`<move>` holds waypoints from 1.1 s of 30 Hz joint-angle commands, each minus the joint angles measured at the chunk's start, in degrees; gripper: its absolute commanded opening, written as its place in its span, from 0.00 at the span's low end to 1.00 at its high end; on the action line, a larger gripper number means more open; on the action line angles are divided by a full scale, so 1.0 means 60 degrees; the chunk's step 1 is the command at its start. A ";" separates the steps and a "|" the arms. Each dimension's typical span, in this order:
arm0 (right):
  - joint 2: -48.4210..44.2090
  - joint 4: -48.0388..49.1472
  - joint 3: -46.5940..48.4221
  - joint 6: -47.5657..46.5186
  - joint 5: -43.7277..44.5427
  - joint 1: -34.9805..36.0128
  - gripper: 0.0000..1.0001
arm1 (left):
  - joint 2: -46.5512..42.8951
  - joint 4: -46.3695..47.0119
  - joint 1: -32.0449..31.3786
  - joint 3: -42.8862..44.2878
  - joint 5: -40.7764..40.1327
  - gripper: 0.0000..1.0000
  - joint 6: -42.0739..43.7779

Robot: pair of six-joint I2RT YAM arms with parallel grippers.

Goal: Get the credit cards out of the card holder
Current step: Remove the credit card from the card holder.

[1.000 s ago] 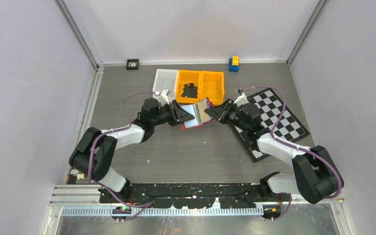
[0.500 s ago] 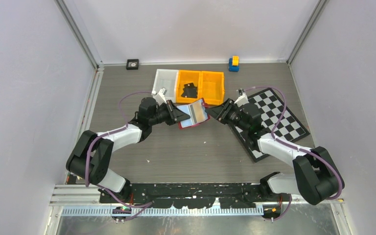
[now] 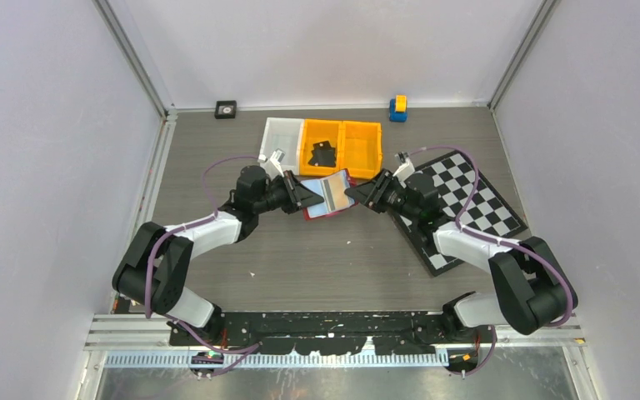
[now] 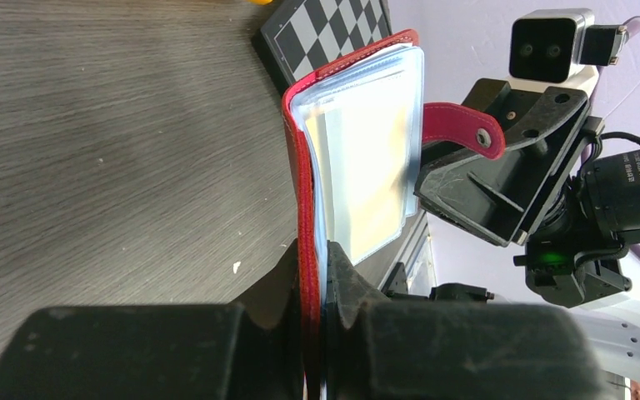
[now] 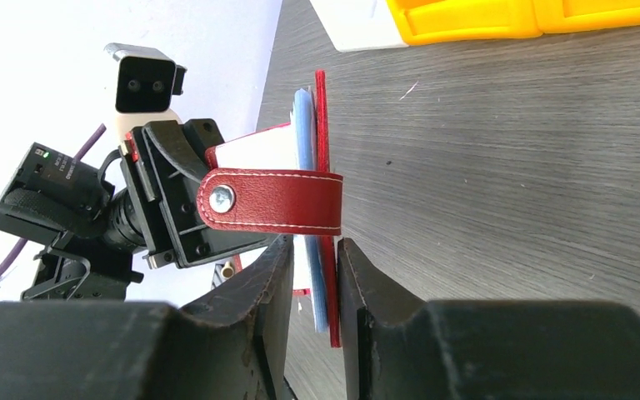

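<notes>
One change: left tool (image 4: pixel 315 262) was clamped shut on card holder (image 4: pixel 298 183); right tool (image 5: pixel 312 250) grip couldn't be told; credit cards (image 4: pixel 371 158) were left sleeved.

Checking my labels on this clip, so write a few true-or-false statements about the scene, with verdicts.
1. The left gripper is clamped on the red card holder. True.
2. The card holder lies flat. False: it is held up on edge above the table.
3. A black object lies in an orange bin. True.
4. The chequered board sits on the robot's left. False: it is on the right.
5. Every card is out. False: a tan card shows inside the clear sleeves.
</notes>
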 commanded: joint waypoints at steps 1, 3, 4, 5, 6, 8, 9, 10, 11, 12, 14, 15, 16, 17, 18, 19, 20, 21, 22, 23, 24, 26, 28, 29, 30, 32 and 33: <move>-0.0028 0.0425 0.0423 0.0119 -0.0277 0.0000 0.28 | -0.0296 0.0304 0.0032 0.0282 0.0203 0.03 0.0149; -0.0068 0.0480 0.0407 0.0129 -0.0339 0.0006 0.22 | -0.0313 0.0204 0.0030 0.0306 0.0183 0.03 0.0187; -0.0078 0.0586 0.0387 0.0128 -0.0377 0.0012 0.19 | -0.0303 0.0152 0.0030 0.0321 0.0154 0.03 0.0203; -0.0092 0.0713 0.0358 0.0163 -0.0418 0.0013 0.17 | -0.0302 0.0100 0.0030 0.0336 0.0144 0.03 0.0232; -0.0083 0.0803 0.0347 0.0182 -0.0467 0.0033 0.17 | -0.0280 0.0013 0.0030 0.0370 0.0124 0.03 0.0245; -0.0034 0.0967 0.0373 0.0196 -0.0613 0.0080 0.13 | -0.0227 -0.0014 0.0030 0.0387 0.0155 0.03 0.0249; 0.0001 0.1037 0.0397 0.0210 -0.0680 0.0116 0.11 | -0.0208 -0.0011 0.0030 0.0401 0.0158 0.03 0.0242; 0.0057 0.1100 0.0424 0.0204 -0.0744 0.0148 0.10 | -0.0191 0.0003 0.0030 0.0402 0.0177 0.03 0.0235; 0.0097 0.1139 0.0458 0.0200 -0.0803 0.0200 0.09 | -0.0193 0.0004 0.0034 0.0410 0.0190 0.03 0.0234; 0.0133 0.1135 0.0496 0.0181 -0.0852 0.0243 0.08 | -0.0184 0.0005 0.0031 0.0422 0.0194 0.03 0.0238; 0.0189 0.1122 0.0560 0.0116 -0.0892 0.0330 0.08 | -0.0185 0.0005 0.0030 0.0425 0.0194 0.03 0.0234; 0.0195 0.1041 0.0598 0.0072 -0.0886 0.0364 0.08 | -0.0183 0.0005 0.0030 0.0418 0.0194 0.03 0.0234; 0.0198 0.0976 0.0632 0.0015 -0.0879 0.0408 0.08 | -0.0192 0.0005 0.0030 0.0417 0.0194 0.03 0.0234; 0.0198 0.0913 0.0671 -0.0029 -0.0860 0.0439 0.08 | -0.0187 -0.0003 0.0030 0.0417 0.0205 0.03 0.0238; 0.0188 0.0785 0.0698 -0.0091 -0.0812 0.0463 0.08 | -0.0192 0.0004 0.0030 0.0417 0.0201 0.03 0.0235; 0.0177 0.0618 0.0742 -0.0174 -0.0720 0.0479 0.08 | -0.0200 0.0004 0.0030 0.0417 0.0208 0.03 0.0234; 0.0146 0.0360 0.0798 -0.0276 -0.0602 0.0500 0.08 | -0.0209 0.0005 0.0030 0.0417 0.0200 0.03 0.0234; 0.0121 0.0069 0.0849 -0.0397 -0.0445 0.0502 0.08 | -0.0233 -0.0003 0.0030 0.0424 0.0206 0.03 0.0242; 0.0081 -0.0222 0.0896 -0.0498 -0.0306 0.0517 0.08 | -0.0247 -0.0009 0.0030 0.0418 0.0205 0.03 0.0235; 0.0070 -0.0432 0.0935 -0.0582 -0.0193 0.0517 0.07 | -0.0268 -0.0023 0.0030 0.0404 0.0194 0.03 0.0245; 0.0067 -0.0603 0.0971 -0.0673 -0.0108 0.0524 0.06 | -0.0270 -0.0024 0.0038 0.0414 0.0192 0.03 0.0256; 0.0101 -0.0801 0.1052 -0.0759 -0.0045 0.0546 0.06 | -0.0276 -0.0039 0.0030 0.0423 0.0194 0.03 0.0263; 0.0143 -0.1172 0.1150 -0.0899 0.0090 0.0602 0.06 | -0.0283 -0.0065 0.0030 0.0417 0.0173 0.02 0.0277; 0.0171 -0.1324 0.1225 -0.0972 0.0138 0.0643 0.06 | -0.0283 -0.0075 0.0030 0.0417 0.0159 0.02 0.0292; 0.0213 -0.1425 0.1294 -0.1026 0.0151 0.0679 0.06 | -0.0272 -0.0082 0.0034 0.0417 0.0151 0.02 0.0293; 0.0301 -0.1340 0.1350 -0.1020 0.0012 0.0727 0.05 | -0.0279 -0.0083 0.0023 0.0421 0.0149 0.02 0.0307; 0.0392 -0.1081 0.1349 -0.0971 -0.0220 0.0770 0.05 | -0.0268 -0.0087 0.0029 0.0429 0.0148 0.02 0.0319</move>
